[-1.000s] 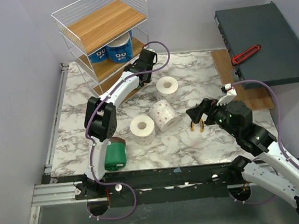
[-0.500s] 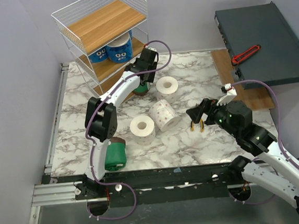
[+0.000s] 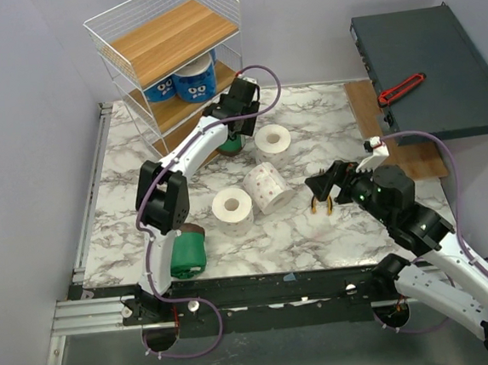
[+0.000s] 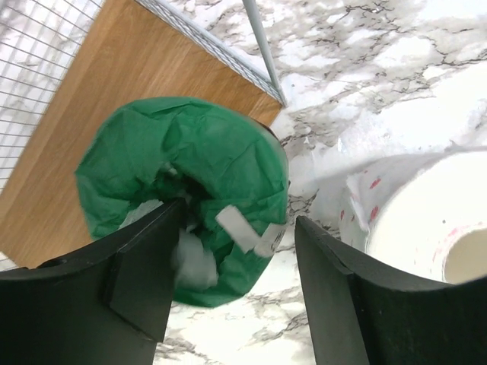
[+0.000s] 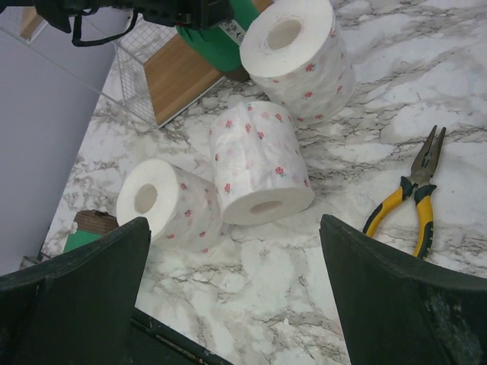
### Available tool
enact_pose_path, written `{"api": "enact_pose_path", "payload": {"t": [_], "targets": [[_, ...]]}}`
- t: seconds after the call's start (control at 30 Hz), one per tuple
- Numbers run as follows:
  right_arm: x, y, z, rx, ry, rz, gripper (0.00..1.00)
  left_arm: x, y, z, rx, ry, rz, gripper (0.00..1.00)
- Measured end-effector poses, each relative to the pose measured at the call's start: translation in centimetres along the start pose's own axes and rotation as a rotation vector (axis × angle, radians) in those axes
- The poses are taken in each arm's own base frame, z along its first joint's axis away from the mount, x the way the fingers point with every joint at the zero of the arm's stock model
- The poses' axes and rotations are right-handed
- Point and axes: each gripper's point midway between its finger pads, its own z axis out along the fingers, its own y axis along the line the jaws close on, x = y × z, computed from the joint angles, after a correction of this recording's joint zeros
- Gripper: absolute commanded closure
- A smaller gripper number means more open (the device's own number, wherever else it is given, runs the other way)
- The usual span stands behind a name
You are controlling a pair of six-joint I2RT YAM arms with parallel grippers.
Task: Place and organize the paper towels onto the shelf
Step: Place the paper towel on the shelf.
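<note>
While two blue rolls (image 3: 186,83) sit on the shelf (image 3: 171,35), we count three white rolls (image 3: 266,187) and a green one (image 3: 187,254) on the table (image 3: 307,117). Our left gripper (image 4: 237,220) stands parted around another green roll (image 4: 183,160) at the bottom board (image 4: 91,114). Our right gripper (image 5: 234,219) gapes, empty.

The worktop (image 3: 316,227) in front of me is a white slab veined in grey like marble, evenly lit, with only soft shadows on it. Pale lilac-grey walls (image 3: 23,99) close it in on the left, the far side and the right. An aluminium rail (image 3: 91,191) runs along the worktop's left edge. A black frame bar (image 3: 262,285) borders the near edge, with a dull grey metal sheet (image 3: 268,355) nearer still. At the far right a light wooden board (image 3: 364,108) lies on the marble, and a dark grey-green flat box (image 3: 425,56) covers most of it.
</note>
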Motion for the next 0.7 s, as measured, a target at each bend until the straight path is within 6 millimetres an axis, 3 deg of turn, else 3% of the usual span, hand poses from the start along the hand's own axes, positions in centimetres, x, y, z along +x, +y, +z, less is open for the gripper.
{"api": "enact_pose_path", "payload": {"t": [0.4,0.57,0.7], "targets": [[-0.6,0.3,-0.7,-0.017,-0.025,0.005,0.05,-4.2,1.7,-7.0,-0.007,-0.15,-0.032,0.33],[-0.7,0.3,-0.9,-0.022,-0.033,0.007,0.05,-2.3,0.6,-7.7,0.005,-0.137,-0.004,0.5],[-0.4,0.1,-0.9,-0.018,-0.027,0.007,0.05,0.9,-0.7,-7.4,0.02,-0.101,0.042,0.71]]}}
